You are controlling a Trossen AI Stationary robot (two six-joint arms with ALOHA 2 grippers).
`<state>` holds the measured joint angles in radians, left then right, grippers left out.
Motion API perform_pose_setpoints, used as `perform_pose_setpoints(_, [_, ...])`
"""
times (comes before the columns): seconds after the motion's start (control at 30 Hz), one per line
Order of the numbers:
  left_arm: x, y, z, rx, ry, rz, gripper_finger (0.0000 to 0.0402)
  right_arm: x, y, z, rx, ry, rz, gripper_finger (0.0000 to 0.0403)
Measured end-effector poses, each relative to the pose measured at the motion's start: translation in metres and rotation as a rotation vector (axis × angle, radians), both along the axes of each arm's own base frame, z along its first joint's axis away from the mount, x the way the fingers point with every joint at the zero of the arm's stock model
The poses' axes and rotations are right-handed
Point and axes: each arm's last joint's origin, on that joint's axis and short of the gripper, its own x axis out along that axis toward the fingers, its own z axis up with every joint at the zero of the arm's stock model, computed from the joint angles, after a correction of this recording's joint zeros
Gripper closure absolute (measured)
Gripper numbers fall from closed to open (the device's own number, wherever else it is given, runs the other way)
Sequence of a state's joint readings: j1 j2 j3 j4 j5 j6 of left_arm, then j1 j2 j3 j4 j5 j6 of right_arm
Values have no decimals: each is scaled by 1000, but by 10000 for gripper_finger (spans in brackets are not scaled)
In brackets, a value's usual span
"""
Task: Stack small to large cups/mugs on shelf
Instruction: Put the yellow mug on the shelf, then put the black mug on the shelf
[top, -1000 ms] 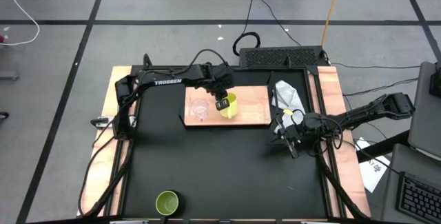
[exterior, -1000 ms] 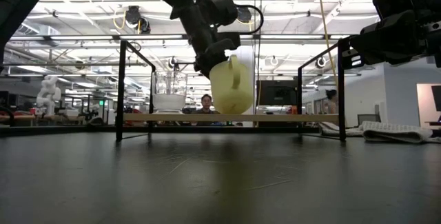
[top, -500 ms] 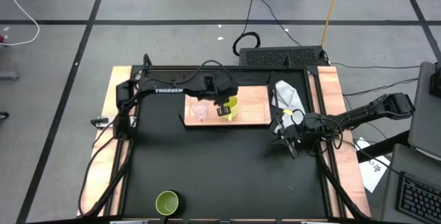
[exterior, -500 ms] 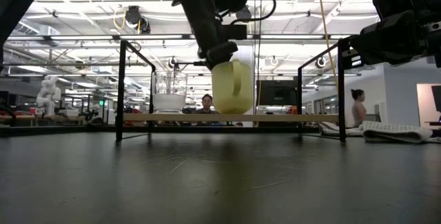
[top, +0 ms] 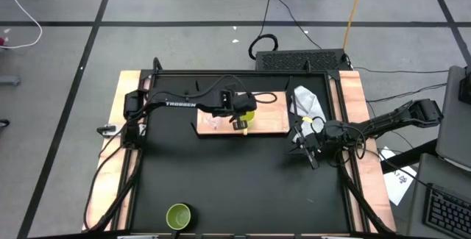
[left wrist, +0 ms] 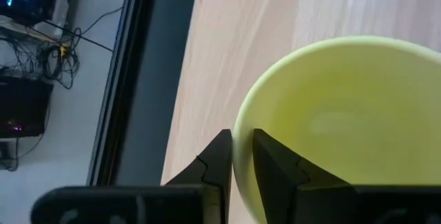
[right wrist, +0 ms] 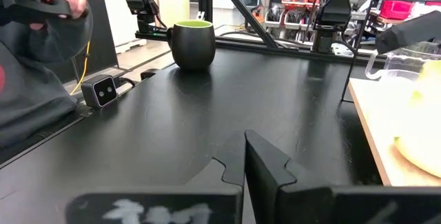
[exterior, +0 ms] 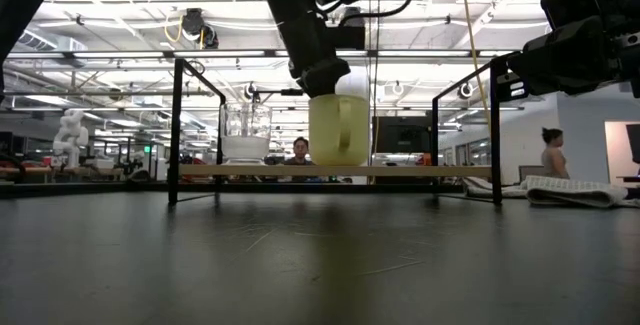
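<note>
Black desk (top: 243,180) carries the shelf (top: 274,114) upper centre, where the left gripper (left wrist: 239,156) pinches the yellow mug (exterior: 338,130) rim beside the glass cup (exterior: 245,132); right gripper (right wrist: 244,156), jaws closed, waits right; green mug (top: 179,215) sits lower left.

Mug (top: 248,116) was bright yellow, pale yellow-green inside. Shelf (top: 274,114) was light brown w/ visible grain. Glass cup (exterior: 244,131) was clear. 2nd mug (top: 179,216) was dark olive outside, lime-green inside. Tabletop (top: 235,180) was matte black. Cloth (top: 307,101) was white. Arms were dark.
</note>
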<state>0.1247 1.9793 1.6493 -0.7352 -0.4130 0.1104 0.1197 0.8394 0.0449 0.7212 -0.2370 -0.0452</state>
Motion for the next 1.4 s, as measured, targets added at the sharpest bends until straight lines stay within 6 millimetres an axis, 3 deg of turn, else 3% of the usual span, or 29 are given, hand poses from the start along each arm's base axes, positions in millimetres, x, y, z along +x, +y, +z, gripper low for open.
perform_pose_setpoints(0.67, [1,-6,0,-2,-17,22,343,0,0,0,5,2,-1,403])
perform_pose_setpoints(1.17, [2,-15,1,68,-3,13,266,0,0,0,7,3,-1,403])
perform_pose_setpoints(1.4, [4,-20,15,115,-9,7,241,0,0,0,7,3,-1,403])
